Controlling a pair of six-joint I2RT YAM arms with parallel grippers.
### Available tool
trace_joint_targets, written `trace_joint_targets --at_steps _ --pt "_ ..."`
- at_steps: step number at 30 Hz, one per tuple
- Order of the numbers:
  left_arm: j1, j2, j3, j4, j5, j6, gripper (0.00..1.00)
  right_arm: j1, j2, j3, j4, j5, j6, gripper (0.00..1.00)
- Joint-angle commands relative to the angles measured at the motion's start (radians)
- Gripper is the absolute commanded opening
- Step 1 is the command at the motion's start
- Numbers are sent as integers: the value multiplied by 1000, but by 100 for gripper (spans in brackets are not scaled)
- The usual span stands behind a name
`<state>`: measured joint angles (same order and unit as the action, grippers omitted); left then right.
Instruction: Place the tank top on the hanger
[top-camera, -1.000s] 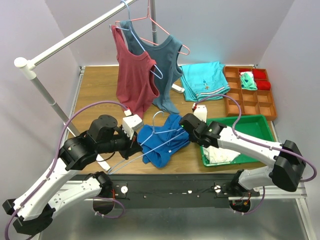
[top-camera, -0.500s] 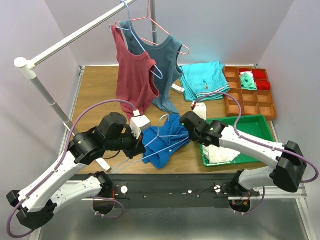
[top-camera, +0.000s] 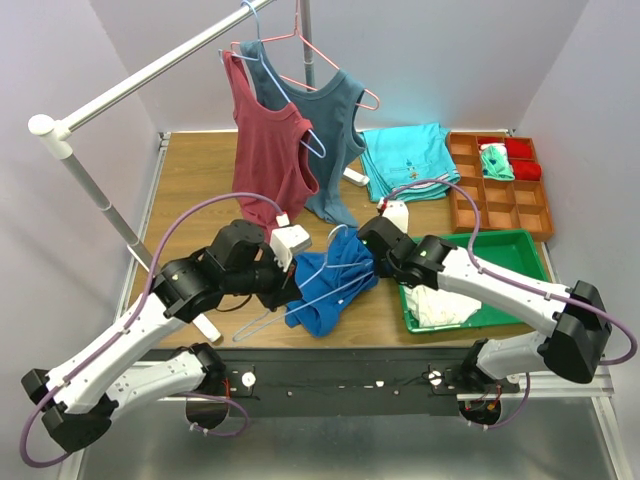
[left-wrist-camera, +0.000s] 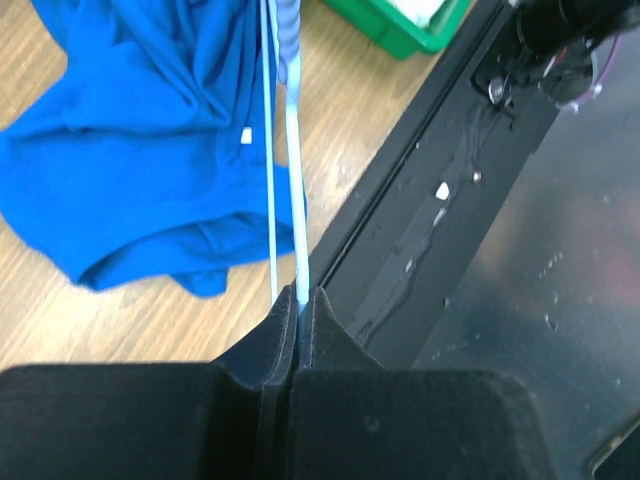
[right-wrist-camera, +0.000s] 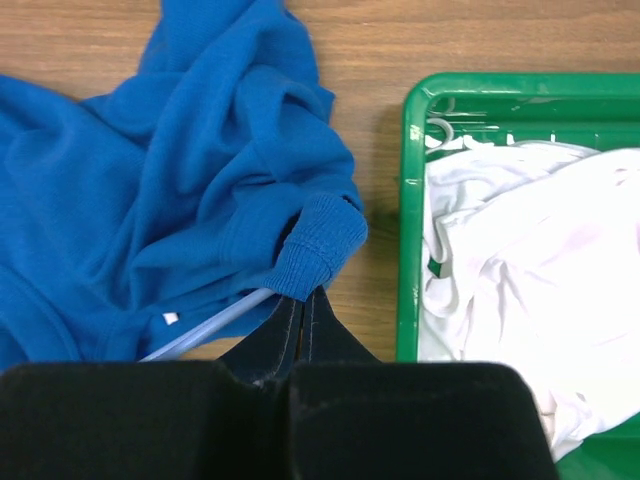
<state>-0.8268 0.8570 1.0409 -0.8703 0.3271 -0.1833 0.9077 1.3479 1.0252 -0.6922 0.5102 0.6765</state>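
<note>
The royal-blue tank top (top-camera: 332, 282) lies bunched on the wooden table between both arms. The thin light-blue wire hanger (top-camera: 300, 303) runs through it, its hook (top-camera: 335, 233) sticking up behind. My left gripper (top-camera: 285, 285) is shut on the hanger wire (left-wrist-camera: 293, 150), which passes straight out from between the pads (left-wrist-camera: 282, 315). The right gripper (top-camera: 376, 262) is shut on the tank top's ribbed edge (right-wrist-camera: 320, 245), just left of the green tray. In the right wrist view the hanger wire (right-wrist-camera: 210, 325) slips under the blue fabric (right-wrist-camera: 190, 170).
A green tray (top-camera: 480, 238) holding white cloth (right-wrist-camera: 530, 250) sits right of the tank top. Behind are a folded turquoise cloth (top-camera: 405, 160) and an orange compartment tray (top-camera: 500, 195). A maroon top (top-camera: 265, 150) and a teal-grey top (top-camera: 335, 125) hang from the white rail (top-camera: 150, 70).
My left arm has swung right and forward with the hanger, pushing it further into the tank top. The fabric has bunched up taller. The right gripper has shifted slightly back.
</note>
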Motion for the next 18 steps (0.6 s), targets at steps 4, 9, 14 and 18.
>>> trace_joint_targets --at_steps 4,9,14,18 --pt "-8 43 -74 249 -42 -100 0 -3 -12 90 2 -102 -81 1" --pt "-14 50 -163 433 -53 -203 0 -1 -26 159 -16 -156 -126 1" --pt "-41 106 -219 632 -54 -268 0 -1 -44 234 -52 -134 -147 1" --pt "-60 166 -266 763 -91 -304 0 -3 -78 172 -24 -141 -127 1"
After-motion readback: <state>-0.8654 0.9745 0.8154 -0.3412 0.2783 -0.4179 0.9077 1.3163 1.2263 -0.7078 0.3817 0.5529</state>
